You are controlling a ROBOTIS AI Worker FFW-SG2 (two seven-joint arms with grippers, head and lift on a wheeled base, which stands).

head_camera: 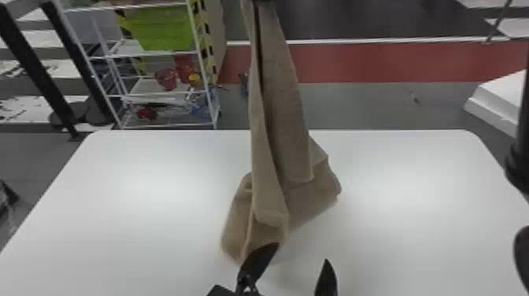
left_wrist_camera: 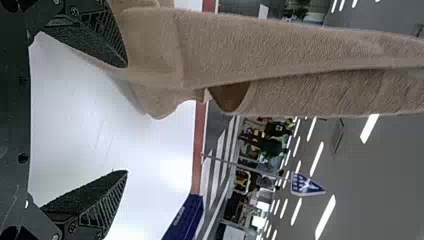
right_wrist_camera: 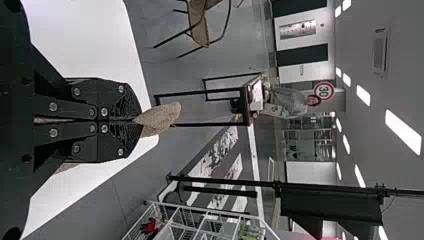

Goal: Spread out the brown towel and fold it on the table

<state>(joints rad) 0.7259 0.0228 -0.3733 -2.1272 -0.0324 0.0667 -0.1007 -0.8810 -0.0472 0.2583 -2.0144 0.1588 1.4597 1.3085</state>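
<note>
Grips the brown towel [head_camera: 283,98] from the side with the right pincer [head_camera: 264,1], up at the top edge of the head view. Clamps tightly there, with both flat fingers closed on the cloth in the right wrist view and with a small tip of towel poking out past them. Lets the rest hang in a long, narrow fall over the middle of the table [head_camera: 393,236], split by a dark fold and flaring into loose folds at the bottom. Cannot tell how much of that lower end touches the tabletop.

Holds the left pincer [head_camera: 301,254] wide apart and low, near the table's close side and well below the right one. Overlaps the towel's lowest folds with one fingertip in the head view; cannot tell whether touching. Grasps nothing between the parted fingers in the left wrist view, with cloth just beyond and beside one of them.
</note>
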